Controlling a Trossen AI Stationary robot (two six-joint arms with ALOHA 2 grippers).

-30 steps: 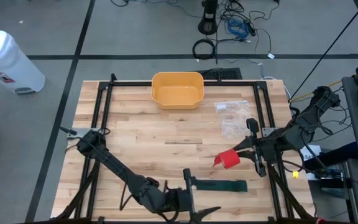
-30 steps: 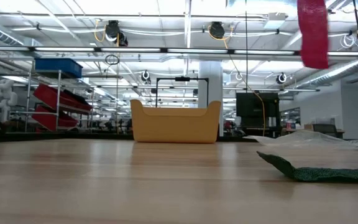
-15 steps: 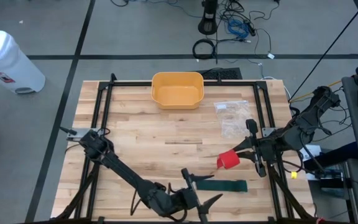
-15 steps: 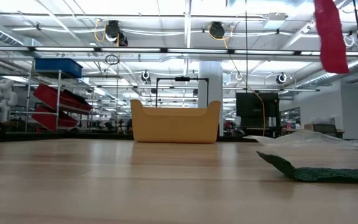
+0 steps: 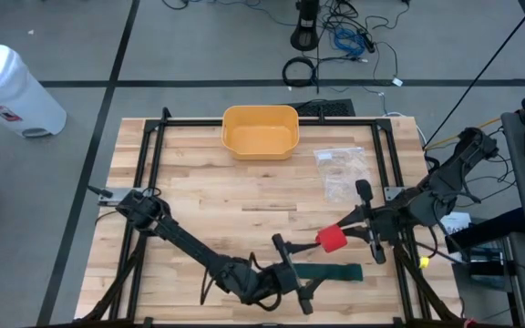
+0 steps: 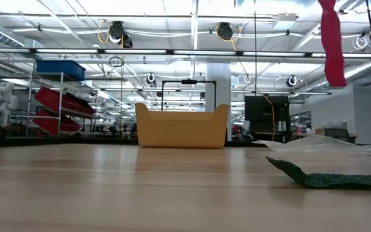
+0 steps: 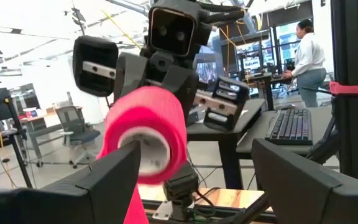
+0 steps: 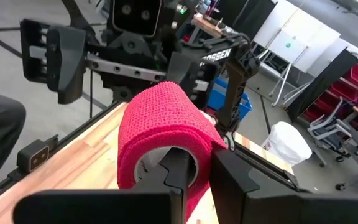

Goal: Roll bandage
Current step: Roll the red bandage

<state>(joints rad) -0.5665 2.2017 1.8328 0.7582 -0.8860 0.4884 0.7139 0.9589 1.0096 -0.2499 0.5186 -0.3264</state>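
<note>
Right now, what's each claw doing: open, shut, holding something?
Left gripper: open, holding nothing, facing the red roll.
Right gripper: shut on the red roll, held up off the table.

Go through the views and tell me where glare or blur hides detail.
Low view: ceiling lights blow out the room's top; the green bandage and near tabletop look soft. Left wrist view: bright background washes out; the red roll is blurred, the left end effector fingers fairly sharp. Right wrist view: roll crisp, near fingers soft. High view: evenly lit.
</note>
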